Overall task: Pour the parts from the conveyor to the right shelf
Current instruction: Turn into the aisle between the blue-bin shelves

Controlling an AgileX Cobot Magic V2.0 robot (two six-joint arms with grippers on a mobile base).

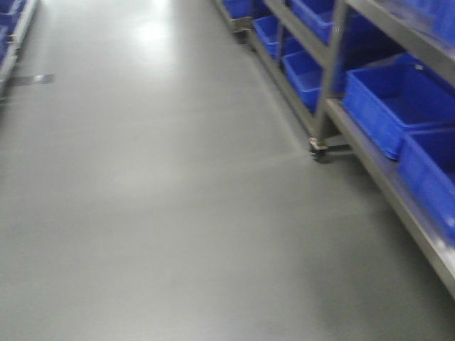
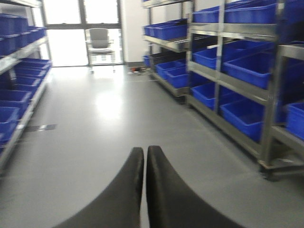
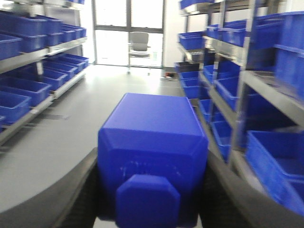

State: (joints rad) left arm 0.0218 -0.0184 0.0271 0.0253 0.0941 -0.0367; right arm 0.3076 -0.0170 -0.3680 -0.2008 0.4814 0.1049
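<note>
- Front view: the right shelf [image 1: 330, 78] runs along the 3 o'clock side, its steel ledges carrying deep blue bins [image 1: 398, 106]. Bare grey floor [image 1: 156, 199] fills most of the rest. Neither arm, the conveyor nor the part shows here, and the picture is blurred.
- Left wrist view: the left gripper [image 2: 145, 180] rises from 6 o'clock with its two dark fingers pressed together and nothing between them. An aisle stretches ahead, with an office chair [image 2: 99, 40] at 12 o'clock before bright windows. A second rack of bins [image 2: 19, 95] is at 9 o'clock, and the right shelf at 3 o'clock.
- Right wrist view: the bright-blue block [image 3: 152, 123] sits in the middle, clamped between the dark fingers of the right gripper [image 3: 153, 161], one at 8 o'clock and one at 4 o'clock. Its short knob faces the camera at 6 o'clock.
- Handling, as I judge it: the block looks like rigid, light moulded plastic with smooth faces. A firm squeeze on its flat sides suits it, since the bevels and knob would let it slip.
- In the way: the shelf posts and upper ledges at 2 o'clock leave little room above each bin, so the arm would have to go in under a ledge. The aisle itself looks open.
</note>
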